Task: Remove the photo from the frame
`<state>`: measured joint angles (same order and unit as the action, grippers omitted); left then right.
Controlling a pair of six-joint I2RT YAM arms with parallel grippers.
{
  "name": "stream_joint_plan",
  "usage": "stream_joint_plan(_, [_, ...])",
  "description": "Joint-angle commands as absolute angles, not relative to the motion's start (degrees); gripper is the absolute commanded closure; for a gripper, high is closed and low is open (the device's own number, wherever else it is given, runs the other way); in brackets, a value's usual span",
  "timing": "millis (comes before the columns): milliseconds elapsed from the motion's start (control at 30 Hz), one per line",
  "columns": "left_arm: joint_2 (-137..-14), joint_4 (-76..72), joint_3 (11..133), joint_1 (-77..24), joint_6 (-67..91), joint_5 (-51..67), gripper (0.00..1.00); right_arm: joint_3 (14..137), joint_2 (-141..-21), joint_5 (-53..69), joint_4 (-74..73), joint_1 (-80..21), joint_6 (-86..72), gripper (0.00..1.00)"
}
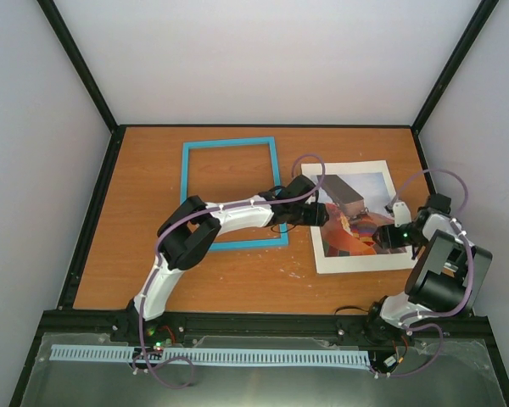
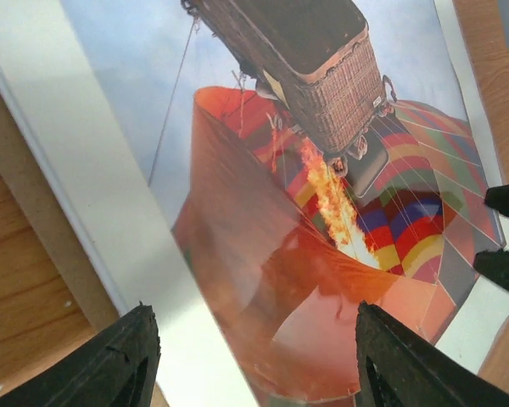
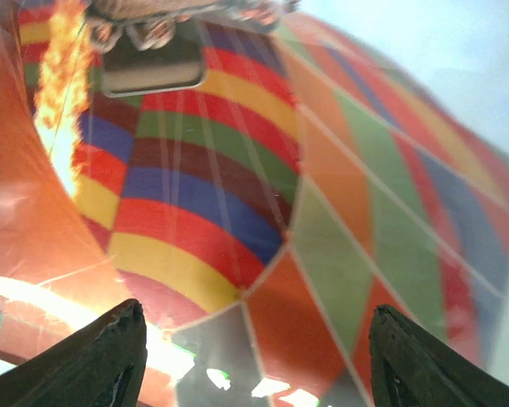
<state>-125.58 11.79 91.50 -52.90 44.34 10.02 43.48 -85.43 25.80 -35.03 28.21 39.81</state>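
Over the right half of the table, the left gripper (image 1: 319, 212) hangs low above the photo (image 1: 362, 184), jaws standing wide with nothing between them; its wrist view shows only the print below the gap. The right gripper (image 1: 384, 236) comes in from the opposite side, also spread wide and empty, close enough to the paper that the balloon's coloured panels blur in its wrist view. Both tools point toward the middle of the picture, probably so that either can pin or shift the sheet without creasing it.

Beneath them the photo lies flat and face up, white margin showing all round where the arms do not cover it. A thin tan backing board (image 2: 34, 186) peeps out under one margin, so the print seems to rest on that rather than straight on the table (image 1: 237, 284).

To its left, near but apart, the frame (image 1: 187, 191) lies as an empty light-blue rectangle with bare wood showing through its opening; the left arm reaches across its near left corner and right side. Judging from this, the photo is already out of the frame.
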Motion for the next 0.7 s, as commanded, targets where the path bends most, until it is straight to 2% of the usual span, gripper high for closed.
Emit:
stream_joint_plan(0, [-127.90, 9.89, 94.37, -53.16, 42.74, 11.62, 0.37, 47.55, -84.94, 26.25, -36.32, 32.30, 40.02, 0.29])
stream_joint_plan(200, [-128.53, 11.01, 94.55, -53.13, 42.45, 11.32, 0.37, 52.94, -89.29, 24.29, -35.57, 37.07, 40.50, 0.25])
stream_joint_plan(400, [-122.95, 11.84, 88.98, -53.35, 41.96, 6.39, 0.35, 57.76, -98.08, 22.61, -37.93, 37.45, 41.43, 0.22])
stream_joint_plan(533, [-120.20, 12.63, 84.83, -53.35, 41.90, 4.67, 0.34, 59.06, -103.21, 22.73, -39.73, 37.44, 41.84, 0.24])
stream_joint_plan(667, [-117.97, 12.97, 81.20, -53.35, 42.03, 2.92, 0.34, 58.67, -104.81, 26.45, -43.88, 37.01, 45.29, 0.32])
